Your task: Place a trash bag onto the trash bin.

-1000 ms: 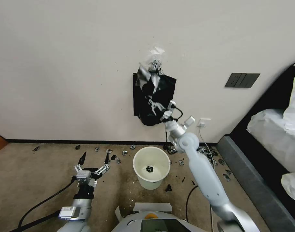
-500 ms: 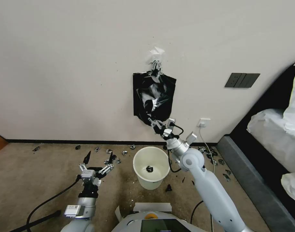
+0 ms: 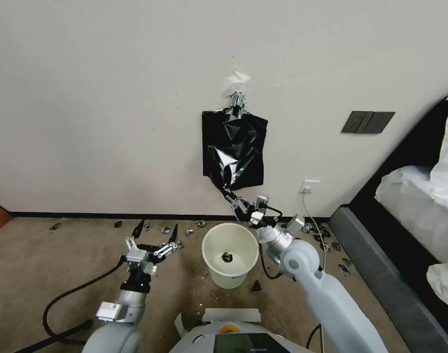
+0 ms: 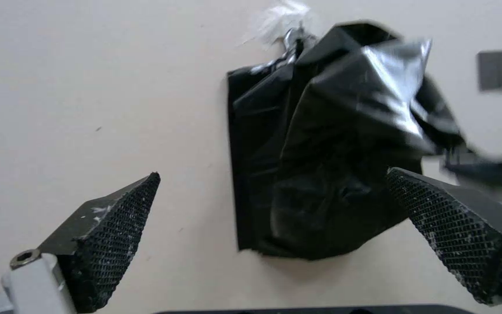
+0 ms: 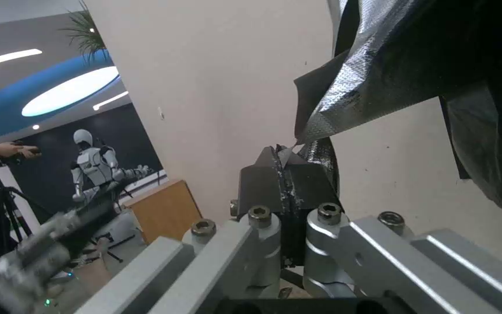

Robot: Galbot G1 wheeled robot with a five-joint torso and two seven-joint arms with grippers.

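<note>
The trash bag [image 3: 235, 147] is a glossy, crinkled black sheet hanging on the wall in front of the flat bag pack [image 3: 208, 162], under a silver clip [image 3: 237, 100]. My right gripper [image 3: 233, 200] is shut on the bag's lower corner, stretching it down to a narrow tip just above the far rim of the trash bin [image 3: 208, 240]. The right wrist view has the jaws [image 5: 283, 153] closed on the bag's [image 5: 379, 83] edge. Left of the bin, my left gripper [image 3: 156, 230] stands open and empty well above the floor, facing the bag [image 4: 355, 131].
Several black plastic scraps [image 3: 166, 230] lie on the carpet along the wall. One scrap [image 3: 227, 256] sits inside the bin. A dark bed frame [image 3: 381, 274] runs along the right. A wall socket [image 3: 309, 187] with a cable and a switch panel [image 3: 367, 122] are right of the bag.
My right gripper has come down from the middle of the bag pack to just above the bin, drawing the bag's corner with it. The left gripper has shifted slightly forward and right.
</note>
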